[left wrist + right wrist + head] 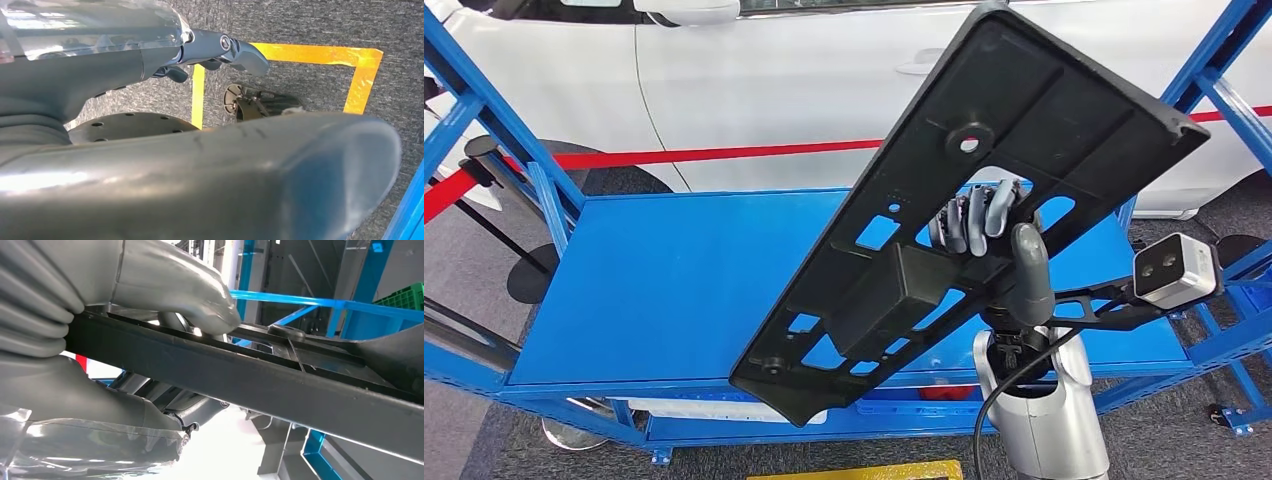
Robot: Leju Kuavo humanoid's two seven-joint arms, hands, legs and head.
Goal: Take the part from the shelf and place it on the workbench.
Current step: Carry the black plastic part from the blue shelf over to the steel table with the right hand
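Note:
A long black plastic part (1064,110) with several cut-outs is tilted up over the blue workbench top (674,280), its upper end toward the right. My right hand (987,222) grips it near the middle, with the fingers showing through a cut-out. In the right wrist view the thumb (170,285) presses on the part's edge (250,375). My left hand (220,47) hangs over the floor, fingers loosely apart and holding nothing.
A white car (804,70) stands behind a red barrier tape (724,153). Blue frame posts (484,120) rise at both sides of the bench. On the grey carpet lie yellow tape lines (310,52) beside a caster wheel (245,102).

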